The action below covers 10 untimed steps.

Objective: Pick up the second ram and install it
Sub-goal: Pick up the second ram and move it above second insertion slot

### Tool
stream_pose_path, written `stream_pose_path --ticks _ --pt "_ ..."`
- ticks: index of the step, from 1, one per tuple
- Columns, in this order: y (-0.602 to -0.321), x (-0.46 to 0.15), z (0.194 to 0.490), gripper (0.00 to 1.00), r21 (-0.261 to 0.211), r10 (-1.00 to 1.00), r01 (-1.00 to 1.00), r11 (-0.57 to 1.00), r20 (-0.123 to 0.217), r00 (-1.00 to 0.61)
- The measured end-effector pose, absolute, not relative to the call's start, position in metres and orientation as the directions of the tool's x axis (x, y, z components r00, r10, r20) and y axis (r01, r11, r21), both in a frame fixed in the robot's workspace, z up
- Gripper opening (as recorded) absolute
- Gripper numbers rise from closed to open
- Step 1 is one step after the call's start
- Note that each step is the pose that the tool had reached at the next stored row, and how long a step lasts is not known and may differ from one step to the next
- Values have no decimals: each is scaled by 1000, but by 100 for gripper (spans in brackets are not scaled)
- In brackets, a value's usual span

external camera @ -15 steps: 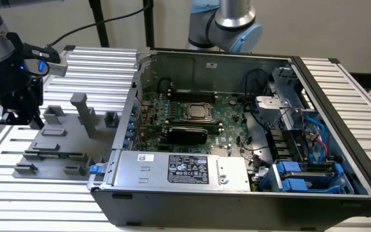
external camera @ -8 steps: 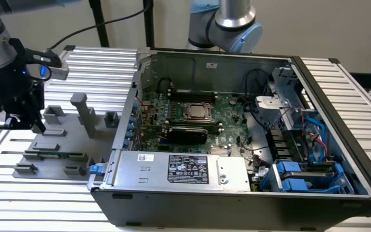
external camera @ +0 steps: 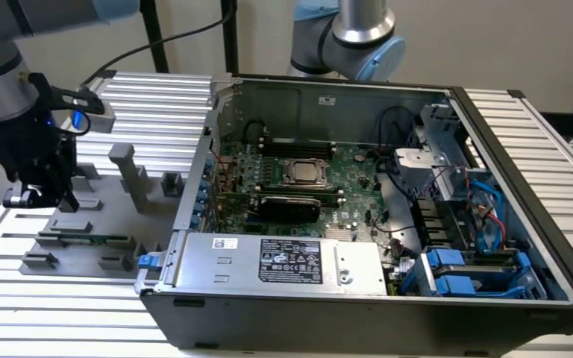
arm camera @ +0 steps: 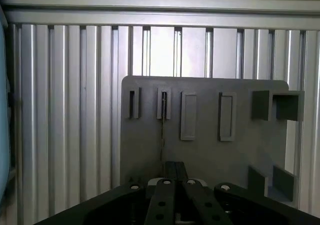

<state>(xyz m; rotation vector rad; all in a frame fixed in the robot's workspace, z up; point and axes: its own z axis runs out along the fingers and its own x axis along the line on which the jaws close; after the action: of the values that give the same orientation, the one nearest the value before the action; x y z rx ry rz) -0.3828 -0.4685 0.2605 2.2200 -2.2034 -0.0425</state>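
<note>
On the exterior view's near left, the second ram [external camera: 83, 240] sits in a holder on the grey plate [external camera: 102, 220]. It is a thin green stick, and its long side runs left to right across the plate. The hand [external camera: 48, 200] hangs just beyond it and a little higher, over the stick's left end. I judge the two are apart, not touching. The hand's fingers are pressed together with nothing between them. In the wrist view the shut hand [arm camera: 175, 174] points at the plate [arm camera: 215, 155]. A thin dark line [arm camera: 162, 130] runs straight away from the hand to one of the plate's slots. I think this line is the stick seen on its edge, so the stick lies in line with the hand. The plate rests on a worktop [external camera: 68, 298] made of silver ribs, with bare room around the holder. Farther off to the right stands the open computer case [external camera: 366, 302]. Its green board [external camera: 351, 190] lies flat inside, and the silver chip socket [external camera: 307, 173] is near the middle. The long dark slots [external camera: 297, 143] run left to right on the far side of the socket, well apart from the hand.
</note>
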Motion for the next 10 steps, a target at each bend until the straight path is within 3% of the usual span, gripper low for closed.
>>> stream_pose_path --ticks 6,9,10 --pt "-471 -382 254 12 29 -1000 -1000 -11 -9 11" --pt "-473 -382 249 30 29 -1000 -1000 -12 -9 12" --pt "-473 -382 247 30 29 -1000 -1000 -12 -9 12"
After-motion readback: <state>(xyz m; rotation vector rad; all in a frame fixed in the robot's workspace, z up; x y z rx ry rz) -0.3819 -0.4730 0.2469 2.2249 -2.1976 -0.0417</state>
